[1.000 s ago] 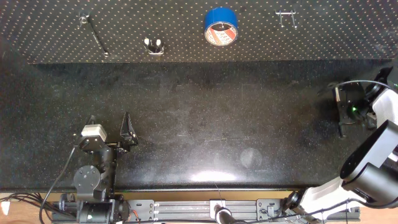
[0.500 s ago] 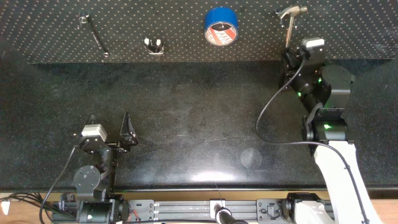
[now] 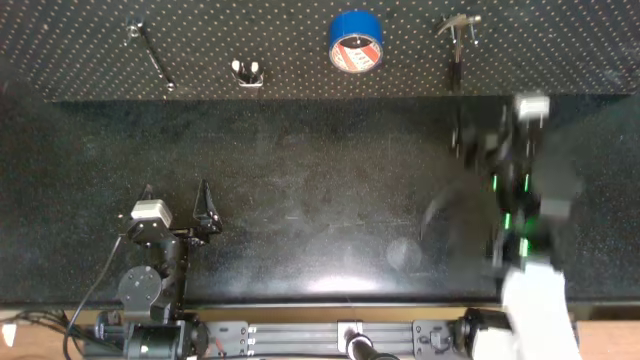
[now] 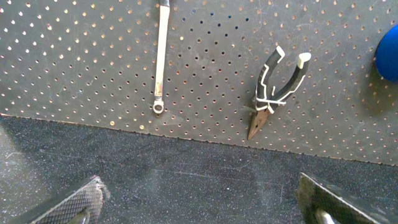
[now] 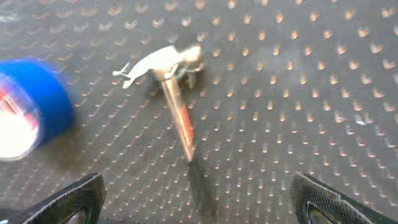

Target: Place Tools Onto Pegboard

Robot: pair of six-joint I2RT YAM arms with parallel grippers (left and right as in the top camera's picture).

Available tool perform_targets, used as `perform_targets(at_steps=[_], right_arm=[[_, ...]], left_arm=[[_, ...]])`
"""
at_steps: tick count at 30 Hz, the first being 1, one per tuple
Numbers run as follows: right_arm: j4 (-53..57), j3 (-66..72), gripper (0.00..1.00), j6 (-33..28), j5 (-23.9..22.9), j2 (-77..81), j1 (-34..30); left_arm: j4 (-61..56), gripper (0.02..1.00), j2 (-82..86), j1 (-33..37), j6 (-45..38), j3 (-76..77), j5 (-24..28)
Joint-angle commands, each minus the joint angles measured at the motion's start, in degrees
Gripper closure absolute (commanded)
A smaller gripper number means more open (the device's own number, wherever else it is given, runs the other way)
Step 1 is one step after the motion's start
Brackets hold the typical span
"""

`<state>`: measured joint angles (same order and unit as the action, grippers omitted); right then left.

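At the right end of the pegboard (image 3: 560, 50), the hammer (image 3: 456, 40) hangs head uppermost, with its long axis running straight down toward the table. My right gripper (image 5: 196, 196) stands wide open, holding and touching nothing. Half a second earlier it was at the handle; it has since backed away from the board. My left gripper (image 4: 202, 202) is likewise open and empty.

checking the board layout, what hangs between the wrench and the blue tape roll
The pliers hang between the wrench and the blue tape roll, apart from both; the top view shows all three in a row.
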<state>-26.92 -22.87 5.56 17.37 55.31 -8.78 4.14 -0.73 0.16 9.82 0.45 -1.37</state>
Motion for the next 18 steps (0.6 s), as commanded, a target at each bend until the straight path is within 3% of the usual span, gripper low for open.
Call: perform_targets(at_steps=[1, 2, 3, 4, 11, 13, 14, 18], right_arm=[[27.32, 10.08, 0.025, 0.22, 0.28, -44.98, -0.57], [37.57, 10.08, 0.025, 0.22, 0.31, -54.42, -0.57], [41.27, 9.79, 0.025, 0.44, 4.90, -53.27, -0.52], [44.39, 12.81, 0.025, 0.42, 4.76, -53.86, -0.52], [42.56, 17.94, 0.025, -0.11, 4.48, -55.08, -0.52], [38.01, 18.43, 0.025, -3.28, -3.58, -55.30, 1.77], [29.66, 21.31, 0.027, -3.26, -10.80, -55.30, 4.76], [30.45, 22.64, 0.025, -3.23, -10.75, -55.30, 6.19]], left_arm=[[0.22, 0.025, 0.52, -0.20, -0.92, -0.13, -0.33], [0.22, 0.025, 0.52, -0.20, -0.92, -0.13, -0.33], [0.22, 0.025, 0.52, -0.20, -0.92, -0.13, -0.33], [0.22, 0.025, 0.52, -0.20, -0.92, -0.13, -0.33], [0.22, 0.025, 0.52, -0.20, -0.92, -0.13, -0.33], [0.22, 0.025, 0.52, -0.20, -0.92, -0.13, -0.33], [0.22, 0.025, 0.52, -0.20, -0.92, -0.13, -0.33], [0.22, 0.025, 0.52, -0.20, -0.92, -0.13, -0.33]])
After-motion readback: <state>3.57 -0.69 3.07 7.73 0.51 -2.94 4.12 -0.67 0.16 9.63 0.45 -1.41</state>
